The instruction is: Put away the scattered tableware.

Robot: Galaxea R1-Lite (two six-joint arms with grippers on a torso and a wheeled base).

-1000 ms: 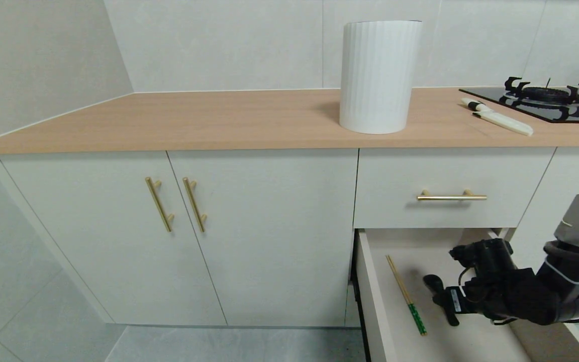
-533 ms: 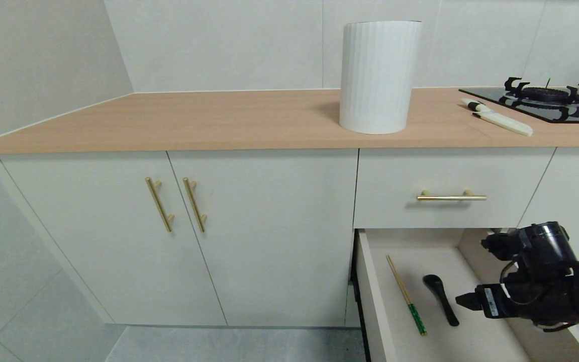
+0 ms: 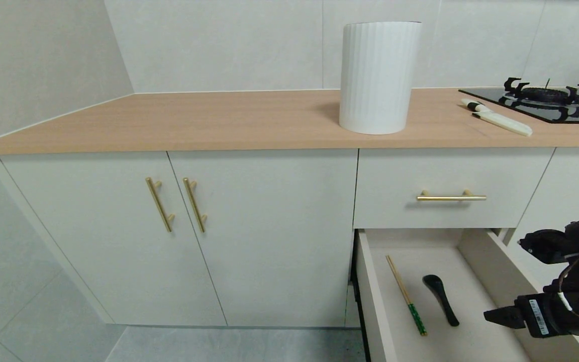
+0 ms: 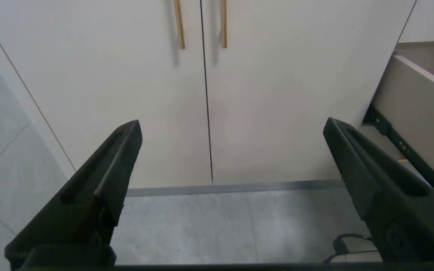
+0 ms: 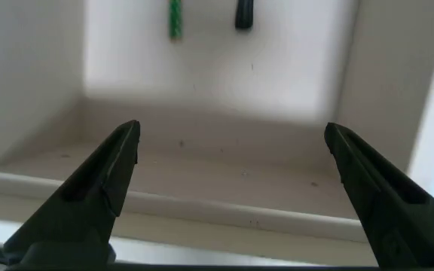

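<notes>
Counter [image 3: 219,118] spotted across 12 o'clock. Drawer [image 3: 370,281] pulled open at 5. White ribbed canister [image 3: 377,75] parked at 1. Right gripper [image 5: 230,143] spread wide, held by drawer's right side at 4. Left gripper [image 4: 230,132] spread wide too, faced at cupboard doors [image 4: 277,90]. Chopsticks [image 3: 405,296] laid inside drawer, black spoon [image 3: 440,299] just beside at their 3, not touching.
</notes>
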